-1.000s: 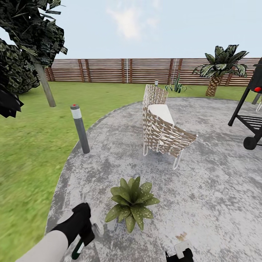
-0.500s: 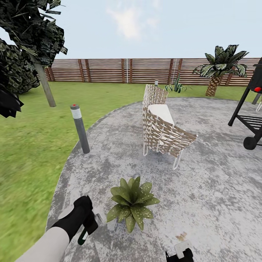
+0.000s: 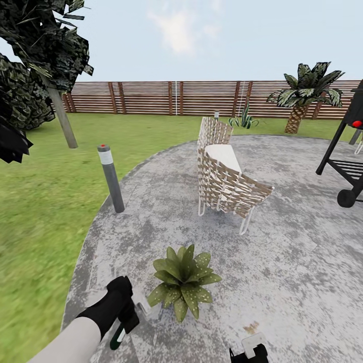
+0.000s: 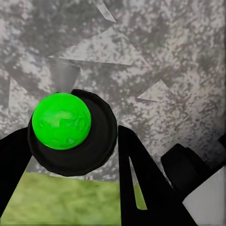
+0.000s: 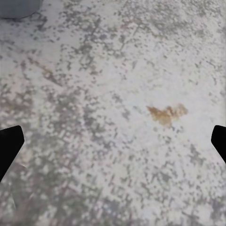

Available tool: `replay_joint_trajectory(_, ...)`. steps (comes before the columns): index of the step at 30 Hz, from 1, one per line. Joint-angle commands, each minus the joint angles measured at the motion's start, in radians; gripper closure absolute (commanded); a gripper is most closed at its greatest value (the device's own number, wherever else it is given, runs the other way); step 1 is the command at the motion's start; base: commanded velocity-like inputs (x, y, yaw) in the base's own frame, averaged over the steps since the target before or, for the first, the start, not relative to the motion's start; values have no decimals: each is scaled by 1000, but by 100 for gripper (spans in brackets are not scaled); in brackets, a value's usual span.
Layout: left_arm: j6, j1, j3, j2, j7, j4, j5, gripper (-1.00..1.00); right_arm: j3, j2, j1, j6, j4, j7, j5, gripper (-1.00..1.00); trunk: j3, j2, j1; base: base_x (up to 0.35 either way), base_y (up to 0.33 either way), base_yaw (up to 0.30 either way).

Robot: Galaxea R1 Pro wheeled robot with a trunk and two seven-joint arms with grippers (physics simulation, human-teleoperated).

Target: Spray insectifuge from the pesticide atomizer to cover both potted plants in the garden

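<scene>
- Spraying is the step in hand, as I judge it: my left gripper (image 3: 126,315) is clamped on the pesticide atomizer (image 3: 117,337), its whitish head aimed toward the potted plant (image 3: 183,286) just beside it on the stone patio (image 3: 282,272).
- In the left wrist view the bottle's bright green top knob sits between the dark fingers (image 4: 141,174).
- Pale specks dot the near leaves; I take them for insectifuge, though at this size they could be leaf markings.
- My right gripper (image 3: 248,353) hangs low over bare stone with its fingers spread and nothing between them.
- One rosette is before me; a spiky plant (image 3: 244,120) by the fence (image 3: 151,98) may be something else.
- Next, I should work the nozzle across the far leaves, then go to find the second pot.
</scene>
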Motion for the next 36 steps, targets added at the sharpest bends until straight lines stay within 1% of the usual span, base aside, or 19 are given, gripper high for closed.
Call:
replay_joint_trajectory(1, 5, 0, -1, 3, -7, 0, -8, 100, -8, 0, -1, -3, 1, -5, 11, -100, -1, 0, 0, 5, 0, 0)
replay_joint_trajectory(4, 7, 0, 2, 6, -4, 1, -10, 100, -8, 0, -1, -3, 2, -5, 11, -100, -1, 0, 0, 124, 95, 0)
replay_joint_trajectory(9, 7, 0, 1, -1, 0, 0, -10, 100, -8, 0, -1, -3, 1, -5, 9, -100, -1, 0, 0, 80, 159, -13)
replay_joint_trajectory(16, 7, 0, 4, 0, 0, -11, -10, 100, -8, 1, -1, -3, 1, -5, 9, -100, -1, 0, 0, 2, 6, -226)
replay_joint_trajectory(20, 7, 0, 6, 0, 1, -12, -10, 100, -8, 0, -1, -3, 1, -5, 9, -100, -1, 0, 0, -133, 83, -66)
replay_joint_trajectory(24, 7, 0, 6, 0, 0, -8, -10, 100, -8, 0, -1, -3, 1, -5, 9, -100, -1, 0, 0, -121, 249, -6)
replay_joint_trajectory(30, 7, 0, 13, 0, 0, -2, -10, 100, -8, 0, -1, -3, 2, -5, 9, -100, -1, 0, 0, 62, 299, -11)
replay_joint_trajectory(36, 7, 0, 8, -1, 1, -2, -10, 100, -8, 0, -1, -3, 2, -5, 9, -100, -1, 0, 0, 15, 292, -248)
